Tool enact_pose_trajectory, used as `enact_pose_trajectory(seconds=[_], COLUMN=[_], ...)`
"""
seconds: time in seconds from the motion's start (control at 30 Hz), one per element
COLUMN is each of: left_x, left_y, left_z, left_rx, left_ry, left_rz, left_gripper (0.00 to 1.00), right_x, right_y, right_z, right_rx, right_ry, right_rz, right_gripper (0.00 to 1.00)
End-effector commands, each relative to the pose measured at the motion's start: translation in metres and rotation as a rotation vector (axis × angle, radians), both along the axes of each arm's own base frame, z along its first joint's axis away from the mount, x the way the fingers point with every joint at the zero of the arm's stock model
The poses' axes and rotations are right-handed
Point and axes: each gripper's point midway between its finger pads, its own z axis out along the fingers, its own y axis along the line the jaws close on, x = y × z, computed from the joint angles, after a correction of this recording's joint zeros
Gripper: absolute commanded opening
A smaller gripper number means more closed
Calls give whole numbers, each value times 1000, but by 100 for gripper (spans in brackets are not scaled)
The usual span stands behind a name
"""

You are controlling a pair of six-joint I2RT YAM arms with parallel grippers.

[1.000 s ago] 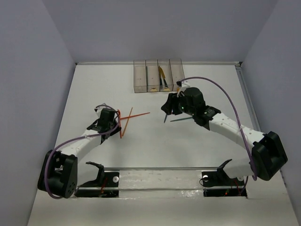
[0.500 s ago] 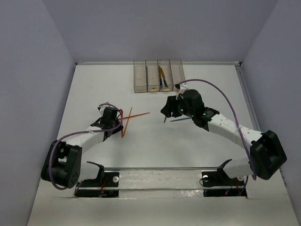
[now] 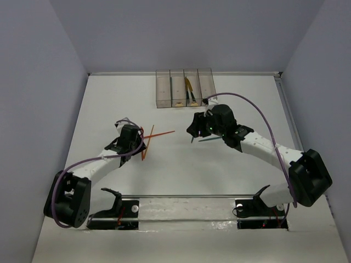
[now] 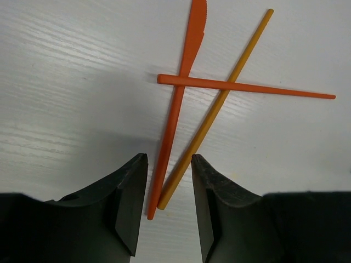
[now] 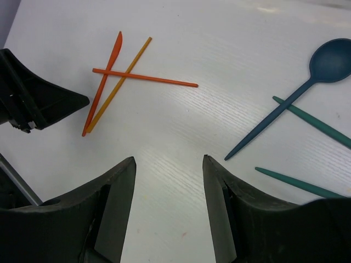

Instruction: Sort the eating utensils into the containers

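Three orange utensils lie crossed on the white table: an orange knife [image 4: 178, 104], a yellow-orange stick [image 4: 219, 104] and an orange-red stick [image 4: 258, 87]. My left gripper [image 4: 169, 159] is open, low over the table, with the near ends of the knife and the yellow-orange stick between its fingertips. My right gripper [image 5: 169, 159] is open and empty above bare table. A blue spoon [image 5: 296, 96] and two teal pieces [image 5: 315, 123] lie to its right. The containers [image 3: 184, 87] stand at the back; one bin holds a yellow and a dark utensil [image 3: 189, 89].
The left gripper's black finger [image 5: 38, 104] shows at the left edge of the right wrist view, next to the orange pile [image 5: 118, 82]. Grey walls close the table on three sides. A rail with the arm bases [image 3: 186, 205] runs along the near edge.
My left gripper has shifted slightly right, toward the near ends of the orange utensils. My right gripper has edged a little left and toward the near edge. The orange knife has moved slightly right.
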Motion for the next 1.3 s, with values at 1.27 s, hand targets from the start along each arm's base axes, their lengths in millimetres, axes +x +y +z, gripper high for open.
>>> enact_pose_trajectory(seconds=[1.27], left_x=[-32], left_y=[21], left_z=[-37], left_rx=[289], left_ry=[289], left_rz=[-4], left_gripper=[0], right_x=[-15], right_y=[-9], right_z=[53], right_rx=[91], right_ry=[-154], right_rz=[10], right_gripper=[58])
